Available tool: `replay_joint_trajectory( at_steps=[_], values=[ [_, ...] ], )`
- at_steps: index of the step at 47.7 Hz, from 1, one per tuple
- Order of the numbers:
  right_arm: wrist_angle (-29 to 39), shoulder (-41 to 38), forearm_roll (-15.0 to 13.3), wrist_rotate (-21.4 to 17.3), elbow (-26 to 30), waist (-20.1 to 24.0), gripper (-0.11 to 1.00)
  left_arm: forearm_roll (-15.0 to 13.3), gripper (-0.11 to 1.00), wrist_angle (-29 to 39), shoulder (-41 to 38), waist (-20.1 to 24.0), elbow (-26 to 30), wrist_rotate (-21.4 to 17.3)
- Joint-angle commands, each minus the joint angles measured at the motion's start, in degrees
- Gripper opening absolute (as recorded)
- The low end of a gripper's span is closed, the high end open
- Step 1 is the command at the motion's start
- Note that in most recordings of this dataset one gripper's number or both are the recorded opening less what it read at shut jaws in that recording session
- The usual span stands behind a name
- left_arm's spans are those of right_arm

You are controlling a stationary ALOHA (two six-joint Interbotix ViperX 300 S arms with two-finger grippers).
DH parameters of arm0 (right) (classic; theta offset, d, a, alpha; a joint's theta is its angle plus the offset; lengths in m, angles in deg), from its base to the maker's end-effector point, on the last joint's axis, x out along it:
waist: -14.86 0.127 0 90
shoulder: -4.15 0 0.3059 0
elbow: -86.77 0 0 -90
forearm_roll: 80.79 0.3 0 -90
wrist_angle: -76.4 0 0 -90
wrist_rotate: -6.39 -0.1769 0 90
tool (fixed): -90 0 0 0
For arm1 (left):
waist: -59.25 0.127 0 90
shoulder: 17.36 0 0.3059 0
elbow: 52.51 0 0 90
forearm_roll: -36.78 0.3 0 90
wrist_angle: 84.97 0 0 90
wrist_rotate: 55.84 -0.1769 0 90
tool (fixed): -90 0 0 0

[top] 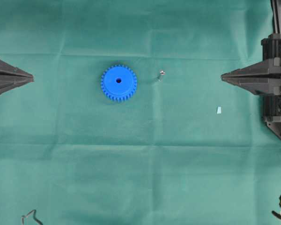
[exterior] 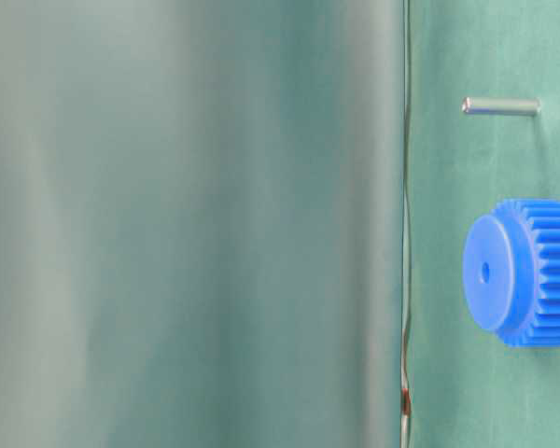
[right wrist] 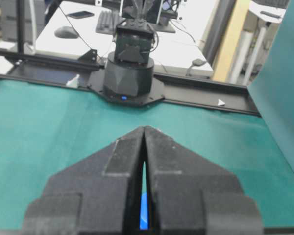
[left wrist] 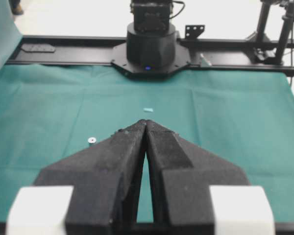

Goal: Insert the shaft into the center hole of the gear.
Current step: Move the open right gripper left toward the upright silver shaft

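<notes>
Overhead view: the shaft (top: 161, 74) stands on end on the green worktop (top: 131, 178), just off the gear (top: 119, 83) at its 3 o'clock, center hole (top: 118, 80) facing up. Right fingers (top: 223, 76), pressed together and empty, sit at the shaft's 3 o'clock, seemingly nearer than the left fingers (top: 32, 78), likewise closed. A pale chip (top: 219, 110) lies at 4 o'clock, off the direct line.

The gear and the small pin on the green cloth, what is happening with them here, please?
Nothing is being handled at this moment. The blue gear lies flat on the green cloth, and the shaft sits apart from it, not in the center hole. The left gripper and right gripper are both shut and empty, at opposite sides, away from both parts.
</notes>
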Motion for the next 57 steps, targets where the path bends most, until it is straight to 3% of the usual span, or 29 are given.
replay_joint_trajectory(
  at_steps=[1, 12, 33, 38, 50, 52, 57],
  values=[
    [0.18, -0.35, -0.26, 0.53, 0.53, -0.18, 0.02, 0.62, 0.00, 1.67, -0.79, -0.79, 2.72, 0.44],
    [9.58, -2.29, 0.18, -0.26, 3.34, -1.76, 0.02, 0.70, 0.00, 3.96, -0.88, -0.79, 3.16, 0.44],
    [4.92, -10.28, 1.14, -0.35, 3.87, -5.54, 0.04, 0.70, 0.00, 3.87, -0.88, -0.79, 3.16, 0.35],
    [2.20, -14.85, 2.55, -0.35, 3.96, -7.21, 0.20, 0.70, 0.00, 3.78, -0.88, -0.88, 3.16, 0.35],
    [-3.16, -26.89, 4.04, -0.26, 5.27, -9.23, 0.90, 0.70, 0.00, 3.69, -0.88, -0.79, 3.16, 0.44],
    [-5.10, -29.36, 4.48, -0.26, 5.36, -9.49, 0.94, 0.70, 0.00, 3.69, -0.88, -0.79, 3.08, 0.44],
    [-8.35, -34.10, 6.24, -0.26, 5.27, -10.28, 0.88, 0.70, 0.00, 3.69, -0.88, -0.79, 3.08, 0.44]
  ],
)
